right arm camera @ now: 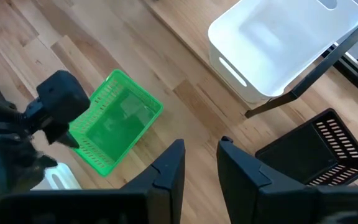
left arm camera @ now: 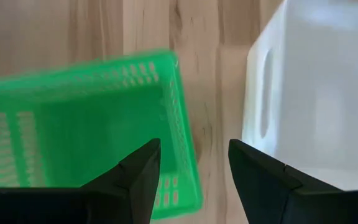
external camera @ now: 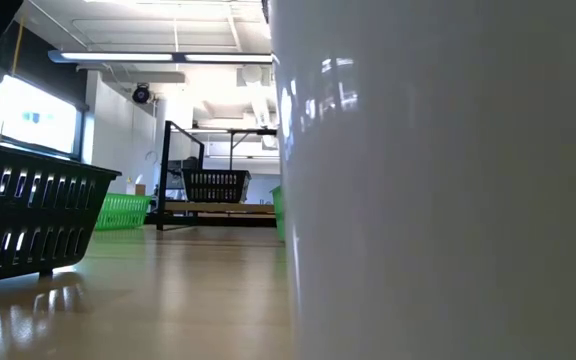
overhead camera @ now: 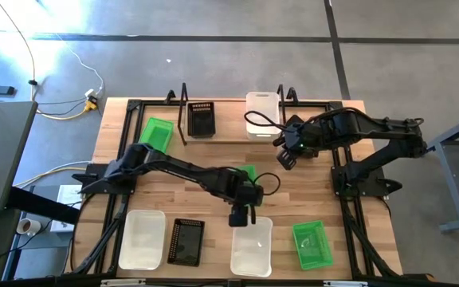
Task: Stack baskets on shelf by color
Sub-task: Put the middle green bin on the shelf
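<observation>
We saw the left gripper (overhead camera: 238, 217) partly open, empty, between a green basket (left arm camera: 86, 130) and white basket (overhead camera: 252, 247); the right gripper (overhead camera: 286, 156) hung half-open, empty, near the shelf (overhead camera: 229, 119).

Both end effectors, left (overhead camera: 239, 221) and right (overhead camera: 285, 158), stand open and empty.

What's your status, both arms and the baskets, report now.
Left gripper open, empty, over table centre between small green plastic basket and white plastic bin. Right gripper open, empty, near narrow wooden shelf. Nothing blocking.
</observation>
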### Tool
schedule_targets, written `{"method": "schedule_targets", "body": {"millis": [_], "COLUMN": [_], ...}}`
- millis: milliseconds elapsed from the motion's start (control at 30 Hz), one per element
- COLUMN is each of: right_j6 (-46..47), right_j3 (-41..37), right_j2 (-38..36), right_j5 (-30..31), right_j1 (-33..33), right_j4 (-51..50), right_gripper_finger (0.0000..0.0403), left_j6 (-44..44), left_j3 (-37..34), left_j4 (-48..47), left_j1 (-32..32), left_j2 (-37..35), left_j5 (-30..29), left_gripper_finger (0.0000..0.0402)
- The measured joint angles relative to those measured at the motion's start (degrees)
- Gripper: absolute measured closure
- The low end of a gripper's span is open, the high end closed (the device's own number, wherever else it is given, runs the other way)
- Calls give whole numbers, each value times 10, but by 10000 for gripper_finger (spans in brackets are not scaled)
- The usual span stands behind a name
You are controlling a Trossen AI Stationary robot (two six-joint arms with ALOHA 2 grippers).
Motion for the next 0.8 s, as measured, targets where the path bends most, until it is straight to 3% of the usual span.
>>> {"method": "schedule_targets", "body": {"millis": [500,800], "right_j6": [0,5], "right_j3": [0,0], "right_j2": [0,0], "right_j5": [0,-3], "right_j1": [0,0], "right_j4": [1,1], "right_gripper_finger": [322,322], "left_j6": [0,15], "left_j3": [0,0], "left_j4": [15,11], "left_j1": [4,11], "left_j2": [51,69], "left_j5": [-7,3], "left_gripper_finger": [226,298]}}
